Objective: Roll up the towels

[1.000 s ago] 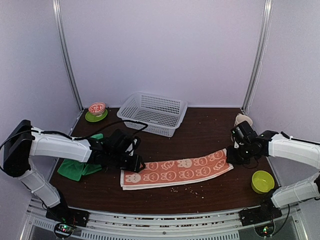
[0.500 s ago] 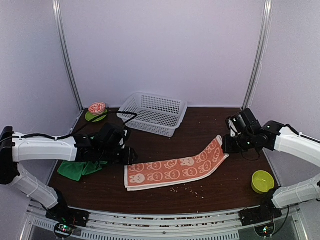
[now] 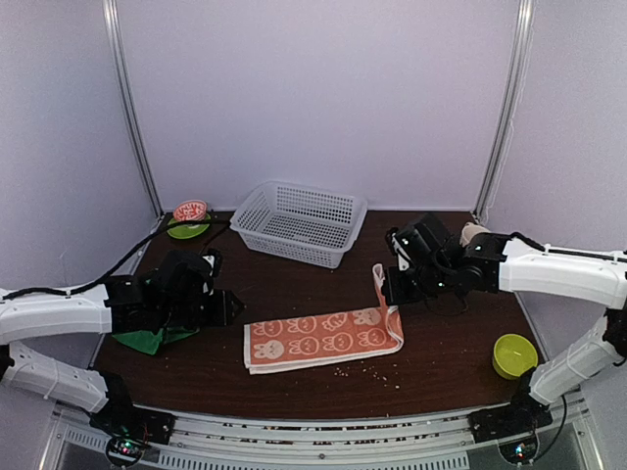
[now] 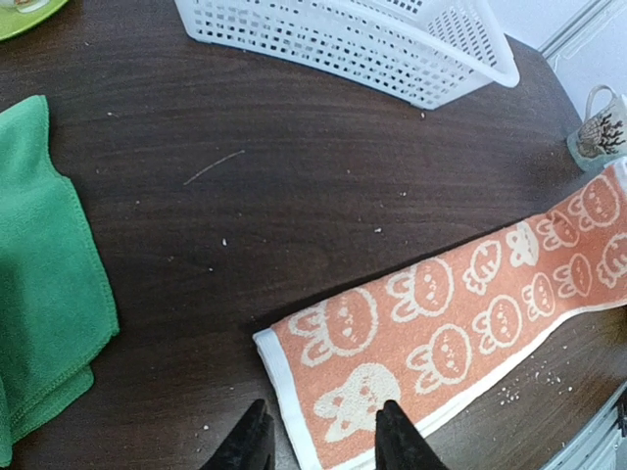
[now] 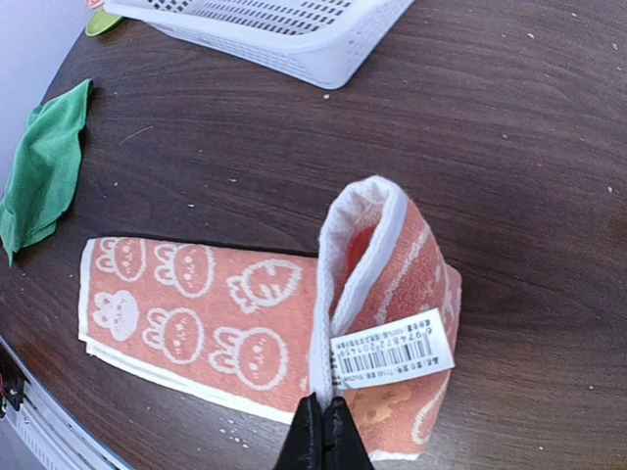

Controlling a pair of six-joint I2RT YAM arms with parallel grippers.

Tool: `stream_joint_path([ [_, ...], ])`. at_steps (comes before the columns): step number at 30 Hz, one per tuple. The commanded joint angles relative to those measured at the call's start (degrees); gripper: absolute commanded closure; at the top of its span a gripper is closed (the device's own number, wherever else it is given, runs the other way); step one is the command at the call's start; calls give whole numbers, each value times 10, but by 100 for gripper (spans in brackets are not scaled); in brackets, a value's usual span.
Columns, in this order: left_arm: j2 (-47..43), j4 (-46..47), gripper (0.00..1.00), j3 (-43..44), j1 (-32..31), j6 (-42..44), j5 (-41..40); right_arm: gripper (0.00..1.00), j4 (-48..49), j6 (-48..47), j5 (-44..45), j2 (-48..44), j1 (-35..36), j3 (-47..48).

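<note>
R gripper, fingers pinched tight on the right end of the orange towel, holds that end lifted and curled over toward the left, label up. Towel lies near-centre on the table, long axis left-right, so the roll likely runs leftward from the R arm, nearer the working end. L gripper, fingers part-open w/ nothing held, hovers over the towel's left end. Green towel sits unrolled at far left.

Gripper pinches orange towel end (barcode tag up).
</note>
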Motion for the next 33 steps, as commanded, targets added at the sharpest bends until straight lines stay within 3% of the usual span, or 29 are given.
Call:
stream_joint_path([
  [1,-45,-13,64,-21,-2,-18,-36,100,44,21,12,50,40,49],
  [17,-173,-48,63,-88,-2,-50,-76,100,65,52,-18,280,141,244],
  [33,-218,-59,63,-124,-3,-69,-78,100,38,73,-14,368,177,318],
])
